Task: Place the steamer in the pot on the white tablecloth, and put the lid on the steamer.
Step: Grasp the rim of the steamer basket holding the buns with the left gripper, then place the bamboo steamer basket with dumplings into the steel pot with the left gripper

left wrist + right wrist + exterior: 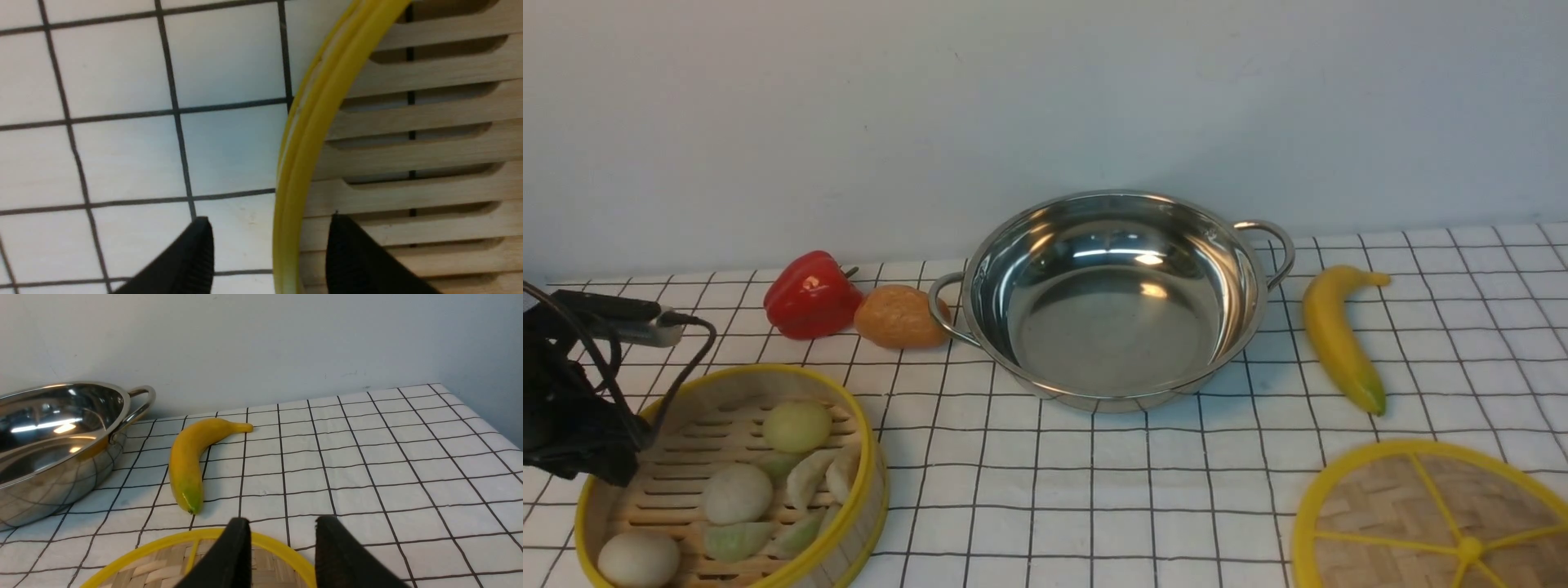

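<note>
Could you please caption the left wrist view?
Open left gripper straddles the yellow rim of the steamer on the tablecloth.

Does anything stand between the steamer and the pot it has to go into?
Nothing visible does. The white tablecloth between the steamer and the pot lies bare, and the pot is empty. The red pepper and the orange item sit by the pot's left handle, farther back than the straight path.

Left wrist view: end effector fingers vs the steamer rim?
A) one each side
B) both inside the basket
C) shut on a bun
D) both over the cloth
A: the left end effector is open astride the steamer rim, one finger over the white tablecloth, one over the slats.
</note>
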Robot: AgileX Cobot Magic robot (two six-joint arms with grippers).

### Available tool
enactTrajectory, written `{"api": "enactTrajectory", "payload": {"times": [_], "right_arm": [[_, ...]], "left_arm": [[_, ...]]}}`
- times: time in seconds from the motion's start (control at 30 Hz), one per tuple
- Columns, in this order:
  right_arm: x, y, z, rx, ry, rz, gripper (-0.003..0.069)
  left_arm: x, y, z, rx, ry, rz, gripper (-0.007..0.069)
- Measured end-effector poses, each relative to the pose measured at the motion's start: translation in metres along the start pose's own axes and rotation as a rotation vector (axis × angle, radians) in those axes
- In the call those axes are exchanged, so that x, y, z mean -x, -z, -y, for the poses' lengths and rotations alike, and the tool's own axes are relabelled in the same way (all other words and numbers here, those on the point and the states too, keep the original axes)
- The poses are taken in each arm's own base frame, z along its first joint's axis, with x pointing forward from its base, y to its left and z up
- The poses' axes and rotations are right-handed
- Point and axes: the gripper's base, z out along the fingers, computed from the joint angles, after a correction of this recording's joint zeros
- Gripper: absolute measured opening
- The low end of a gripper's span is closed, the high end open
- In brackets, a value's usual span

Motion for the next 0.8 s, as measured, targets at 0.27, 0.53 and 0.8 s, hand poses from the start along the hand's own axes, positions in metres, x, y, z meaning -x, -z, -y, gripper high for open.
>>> {"api": "enactTrajectory", "payload": {"times": [0.27,0.53,0.8], "right_arm": [[0.000,0.000,0.000,0.000,0.000,0.000,0.0243],[0.000,0.000,0.000,0.000,0.000,0.000,0.0243],[0.000,0.000,0.000,0.000,0.000,0.000,0.0243]], "left_arm": [[0.001,-0.012,0.001,-0.027,-0.008,-0.027,0.0074],[0.027,0.034,0.007,-0.213,-0.009,-0.022,0.0025],[0.094,0.102,0.051,-0.119,0.006,0.176,0.0025]]}}
